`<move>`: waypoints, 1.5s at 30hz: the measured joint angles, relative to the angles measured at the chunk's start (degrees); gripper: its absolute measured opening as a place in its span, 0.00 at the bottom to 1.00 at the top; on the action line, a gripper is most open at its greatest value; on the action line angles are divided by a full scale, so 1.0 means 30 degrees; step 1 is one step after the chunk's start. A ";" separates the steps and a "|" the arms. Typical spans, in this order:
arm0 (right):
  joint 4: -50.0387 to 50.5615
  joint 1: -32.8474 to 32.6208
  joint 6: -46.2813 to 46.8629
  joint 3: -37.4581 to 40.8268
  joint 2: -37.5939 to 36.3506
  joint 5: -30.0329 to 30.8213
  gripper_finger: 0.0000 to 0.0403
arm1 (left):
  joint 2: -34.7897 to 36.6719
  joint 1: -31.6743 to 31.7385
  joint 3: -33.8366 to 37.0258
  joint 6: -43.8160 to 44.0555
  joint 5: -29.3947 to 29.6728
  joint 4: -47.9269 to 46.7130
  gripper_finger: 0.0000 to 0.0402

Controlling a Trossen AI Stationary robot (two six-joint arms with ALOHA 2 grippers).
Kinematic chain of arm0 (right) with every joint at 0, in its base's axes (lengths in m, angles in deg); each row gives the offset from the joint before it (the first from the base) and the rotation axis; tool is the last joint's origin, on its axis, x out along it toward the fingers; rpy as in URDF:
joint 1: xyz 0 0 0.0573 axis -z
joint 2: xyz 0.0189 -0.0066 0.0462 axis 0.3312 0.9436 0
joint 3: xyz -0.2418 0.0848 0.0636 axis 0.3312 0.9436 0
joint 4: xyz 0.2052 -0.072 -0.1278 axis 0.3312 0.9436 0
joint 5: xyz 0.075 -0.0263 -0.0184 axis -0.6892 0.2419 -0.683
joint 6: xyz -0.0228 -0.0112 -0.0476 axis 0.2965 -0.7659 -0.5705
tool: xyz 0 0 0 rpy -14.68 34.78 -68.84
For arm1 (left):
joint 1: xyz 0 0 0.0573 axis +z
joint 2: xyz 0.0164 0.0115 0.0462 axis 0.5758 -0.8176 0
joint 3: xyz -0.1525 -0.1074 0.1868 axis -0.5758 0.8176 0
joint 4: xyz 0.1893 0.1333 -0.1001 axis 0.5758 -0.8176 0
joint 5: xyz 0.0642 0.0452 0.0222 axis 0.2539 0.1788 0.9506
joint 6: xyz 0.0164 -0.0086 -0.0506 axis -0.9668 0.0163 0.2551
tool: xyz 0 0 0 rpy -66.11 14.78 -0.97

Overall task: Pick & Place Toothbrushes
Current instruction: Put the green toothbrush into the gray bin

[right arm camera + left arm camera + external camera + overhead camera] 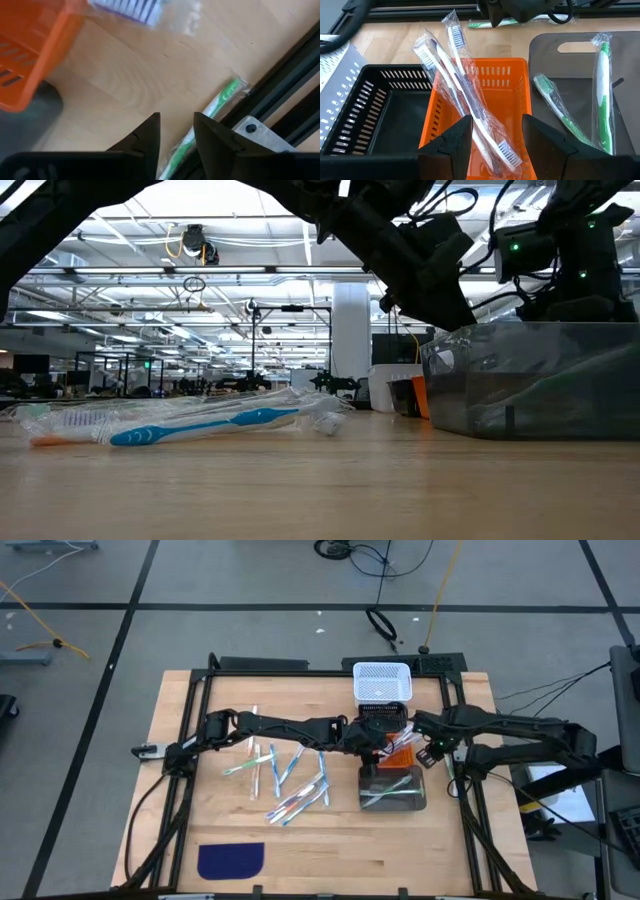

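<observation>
Several wrapped toothbrushes (285, 780) lie loose on the wooden table. Three more wrapped toothbrushes (465, 95) lean in the orange bin (512, 75), two with heads sticking out past its far wall. My left gripper (495, 150) hangs open over that bin, and one brush runs below the gap between its fingers. Two green toothbrushes (603, 90) lie in the grey bin (392, 790). My right gripper (177, 135) points down, open, just above a wrapped green toothbrush (220, 102) that lies on the table beside the black frame rail (280, 95).
A black bin (385, 105) and a white basket (382, 682) stand beyond the orange bin. A dark blue cloth patch (230, 860) lies near the front left. The black frame rails run along the table's edges. Bare wood shows at the front middle.
</observation>
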 joint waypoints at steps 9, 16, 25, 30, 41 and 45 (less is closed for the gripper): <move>0.0056 0.0000 -0.0767 0.0000 0.2468 -0.0003 0.28 | 0.0000 0.0000 0.0000 -0.0004 0.0000 -0.0011 0.42; 0.0133 0.0000 -0.0840 0.0001 0.4671 -0.0042 0.27 | 0.0000 0.0000 0.0000 -0.0007 0.0000 -0.0042 0.42; 0.0174 0.0000 -0.0743 -0.0007 0.6151 -0.0058 0.27 | 0.0000 0.0000 0.0000 -0.0379 0.0000 -0.0175 0.42; 0.0286 0.0000 -0.1061 -0.0116 0.5909 -0.0593 0.27 | 0.0000 0.0000 0.0000 -0.0561 0.0000 -0.0065 0.42; 0.0960 0.0000 -0.1906 -0.0554 0.4609 -0.0670 0.23 | 0.0000 -0.0015 0.0000 -0.0515 0.0000 -0.0168 0.42; 0.0982 0.0021 -0.1885 -0.0554 0.4510 -0.0528 0.21 | 0.0000 -0.0007 0.0000 -0.0495 0.0000 -0.0168 0.42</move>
